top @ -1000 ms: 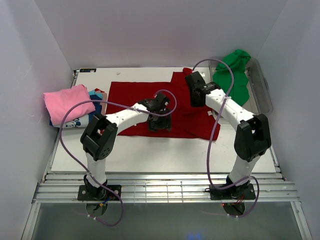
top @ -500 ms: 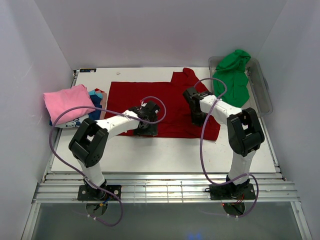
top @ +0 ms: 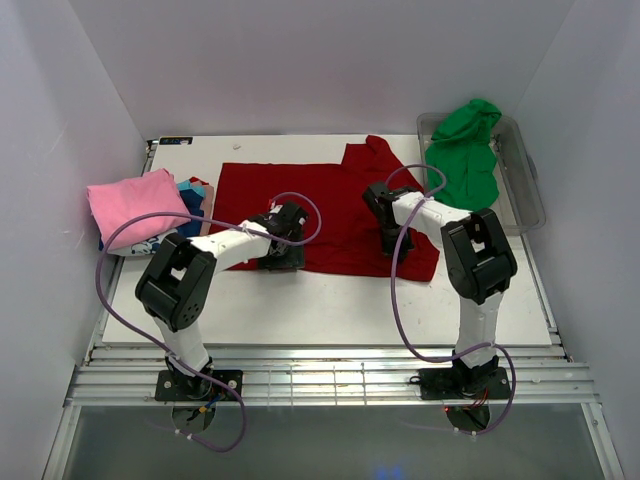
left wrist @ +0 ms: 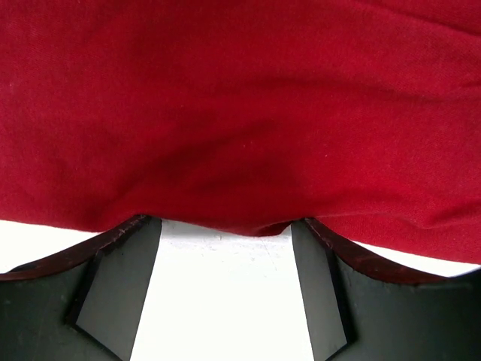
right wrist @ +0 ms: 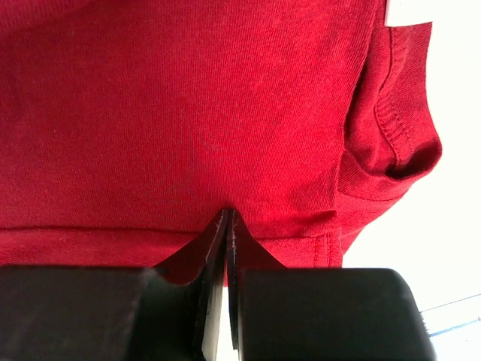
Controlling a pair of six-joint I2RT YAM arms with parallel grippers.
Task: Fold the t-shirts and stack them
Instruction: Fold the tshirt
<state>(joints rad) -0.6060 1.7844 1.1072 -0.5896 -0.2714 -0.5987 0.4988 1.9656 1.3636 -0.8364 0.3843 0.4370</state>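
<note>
**Task item.** The red short-sleeved cotton t-shirt (top: 320, 205) is spread flat at the centre of the white desk (top: 330, 310). Its near hem runs roughly parallel to the desk's near edge. One sleeve is seen at the far right corner of the garment, just beside the clear plastic tub (top: 530, 190).

**Other garments.** A green t-shirt (top: 468, 150) is bunched in the tub at the far right of the desk, with part of it draped over the rim. A folded pink t-shirt (top: 130, 205) is placed on top of a small stack at the left edge of the desk. Blue cloth (top: 190, 212) is visible beneath it.

**Left claw.** The left claw (left wrist: 224, 224) is set low at the near hem of the red t-shirt, left of centre. Its jaws are spread wide. The hem lies at the fingertips, and bare desk is seen between the fingers (left wrist: 120, 293). No cloth is clamped.

**Right claw.** The right claw (right wrist: 227, 218) is positioned on the right part of the red t-shirt, near a doubled-over sleeve. Its jaws are pressed fully together. The tips touch a folded edge of the cloth. Whether any cloth is pinched between them cannot be determined.
</note>
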